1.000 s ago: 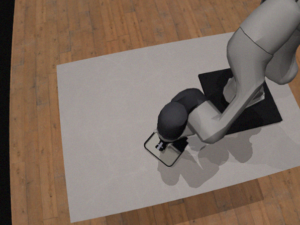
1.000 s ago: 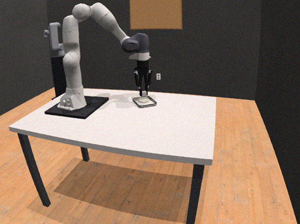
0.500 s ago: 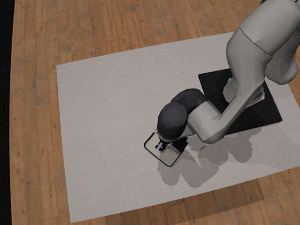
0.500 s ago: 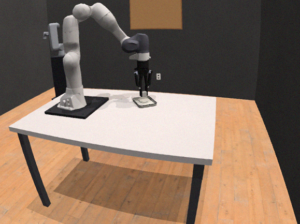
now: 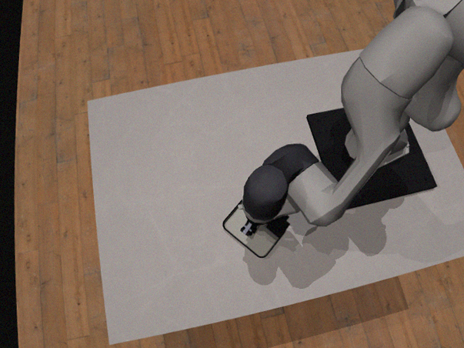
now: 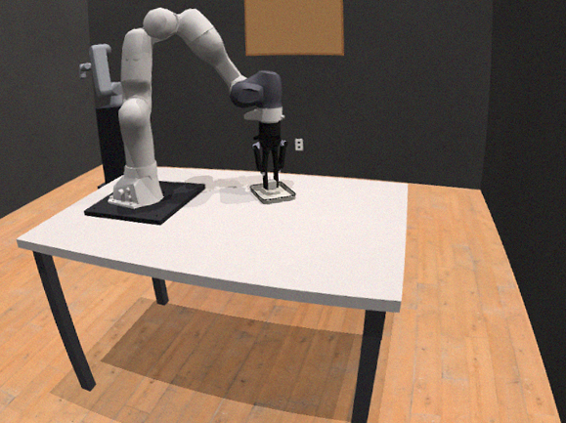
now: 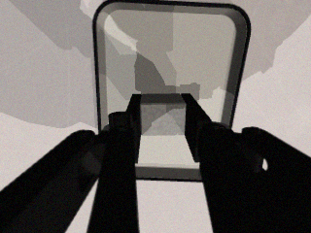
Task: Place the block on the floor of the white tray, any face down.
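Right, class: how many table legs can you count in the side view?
3. One at the near left corner, one at the near right corner, and one at the back left under the table. A fourth may be hidden behind the top.

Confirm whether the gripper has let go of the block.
No, the gripper is shut on the block above the tray.
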{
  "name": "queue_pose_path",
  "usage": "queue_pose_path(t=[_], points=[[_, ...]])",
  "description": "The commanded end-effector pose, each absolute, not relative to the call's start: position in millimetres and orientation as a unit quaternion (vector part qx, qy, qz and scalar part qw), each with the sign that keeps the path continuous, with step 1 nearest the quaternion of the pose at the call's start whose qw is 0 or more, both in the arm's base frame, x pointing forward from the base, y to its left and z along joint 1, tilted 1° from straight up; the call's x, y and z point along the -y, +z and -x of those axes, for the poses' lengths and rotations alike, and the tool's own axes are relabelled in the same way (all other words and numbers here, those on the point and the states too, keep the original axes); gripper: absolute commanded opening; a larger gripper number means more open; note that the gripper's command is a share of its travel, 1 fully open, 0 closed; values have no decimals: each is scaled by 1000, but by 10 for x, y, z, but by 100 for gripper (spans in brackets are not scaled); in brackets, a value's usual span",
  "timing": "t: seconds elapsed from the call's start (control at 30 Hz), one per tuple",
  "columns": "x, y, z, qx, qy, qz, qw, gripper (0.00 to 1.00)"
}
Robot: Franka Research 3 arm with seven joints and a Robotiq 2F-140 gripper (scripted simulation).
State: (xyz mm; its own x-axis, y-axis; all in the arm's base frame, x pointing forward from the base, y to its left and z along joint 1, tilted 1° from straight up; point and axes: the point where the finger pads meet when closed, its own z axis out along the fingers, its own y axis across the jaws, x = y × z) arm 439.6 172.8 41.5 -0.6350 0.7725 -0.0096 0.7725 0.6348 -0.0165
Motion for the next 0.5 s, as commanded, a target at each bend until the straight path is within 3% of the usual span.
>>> queue_pose_path(t=[0.0, 0.47], points=[[-1760, 350, -4432, -904, -4, -427, 4, 10], [-1769, 232, -4437, -904, -4, -427, 4, 10]])
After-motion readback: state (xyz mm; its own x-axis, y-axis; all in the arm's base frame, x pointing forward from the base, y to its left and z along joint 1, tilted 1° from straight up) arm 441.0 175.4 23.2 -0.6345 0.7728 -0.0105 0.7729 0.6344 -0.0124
